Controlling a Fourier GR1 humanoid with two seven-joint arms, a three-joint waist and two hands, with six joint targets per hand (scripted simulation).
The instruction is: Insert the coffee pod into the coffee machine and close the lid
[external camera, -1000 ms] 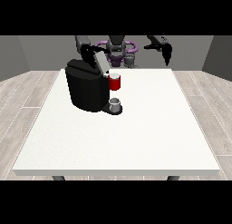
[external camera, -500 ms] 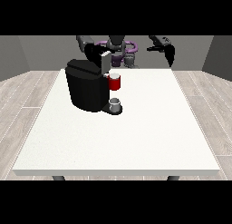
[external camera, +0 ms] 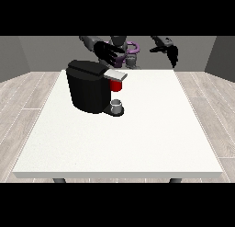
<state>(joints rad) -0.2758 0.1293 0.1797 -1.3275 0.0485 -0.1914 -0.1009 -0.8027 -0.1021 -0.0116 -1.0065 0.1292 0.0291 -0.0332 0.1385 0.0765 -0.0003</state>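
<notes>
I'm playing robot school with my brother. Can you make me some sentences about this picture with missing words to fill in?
1. The coffee machine is coloured ____.
2. Under its spout there is a thing coloured ____.
3. The machine stands on a table coloured ____.
4. The hand at the view's left is just ____ the machine's top.

Missing words: black; red; white; above

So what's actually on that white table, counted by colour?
Black: 1, the coffee machine
Red: 1, a red thing at the machine
Grey: 1, a small grey thing on the machine's base
Total: 3
</notes>
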